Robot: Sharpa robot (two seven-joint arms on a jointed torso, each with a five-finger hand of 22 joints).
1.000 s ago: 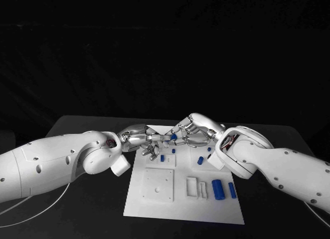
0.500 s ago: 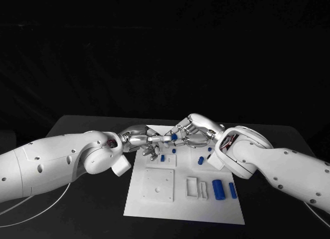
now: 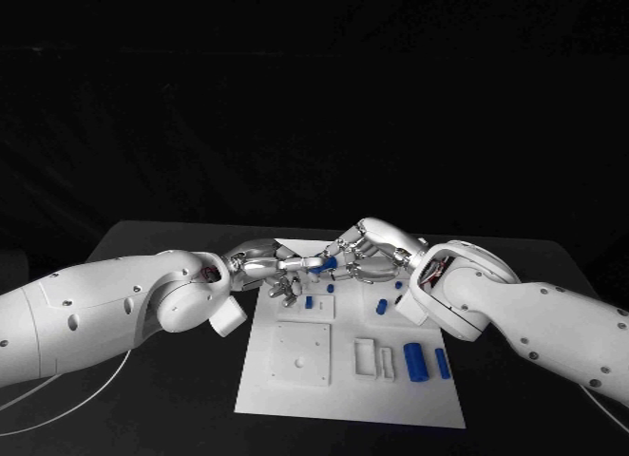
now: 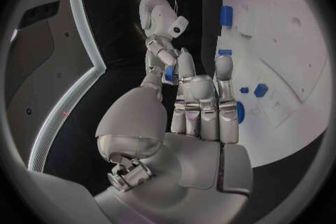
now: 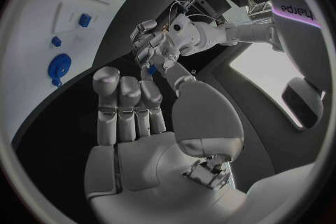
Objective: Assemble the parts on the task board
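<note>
Above the far end of the white task board [image 3: 349, 389] my two hands meet fingertip to fingertip. A small blue part [image 3: 323, 267] hangs between them. My left hand [image 3: 267, 269] pinches it between thumb and a fingertip, as the left wrist view shows at the blue part [image 4: 170, 73]. My right hand [image 3: 371, 255] reaches in from the other side, and its thumb and fingertips also lie on the blue part [image 5: 152, 70]. The other fingers of both hands are bent. How much of the grip each hand carries is hard to tell.
Two blue cylinders [image 3: 417, 361] lie near the board's right edge, beside white slotted blocks [image 3: 373, 358]. Smaller blue pieces [image 3: 383, 306] stand mid-board under the hands, and a square white plate [image 3: 302, 352] sits on the left half. Black table lies all around the board.
The blue part has shifted slightly left and down, toward my left hand, and more of it shows. The left fingers have barely changed their pose. Both arms have barely moved.
</note>
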